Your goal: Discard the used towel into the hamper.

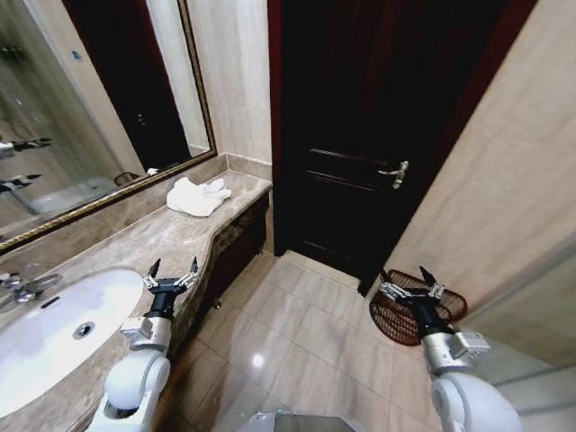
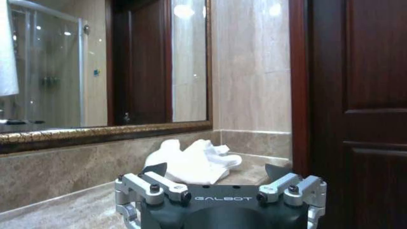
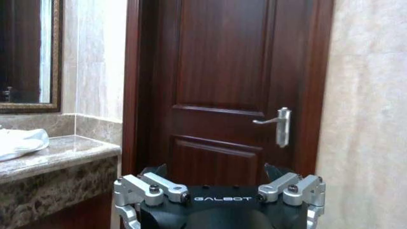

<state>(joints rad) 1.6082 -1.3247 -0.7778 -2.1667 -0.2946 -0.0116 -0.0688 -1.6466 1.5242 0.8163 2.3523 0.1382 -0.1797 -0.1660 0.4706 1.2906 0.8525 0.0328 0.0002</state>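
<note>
Crumpled white towel on the counter, basket on the floor, both claws spread and empty.

The towel (image 1: 199, 195) lies in a soft heap at the far end of the polished, mottled stone counter (image 1: 135, 247), beneath the gilt-framed mirror (image 1: 81, 99). The left gripper (image 1: 171, 270) hovers over the counter edge beside the oval white sink (image 1: 54, 333), fingers apart, holding nothing. The right gripper (image 1: 409, 283) hangs over the glossy tiled floor with its fingers spread, just in front of the hamper (image 1: 441, 306), a round reddish-brown openwork basket near the dark panelled wooden door (image 1: 360, 135).
</note>
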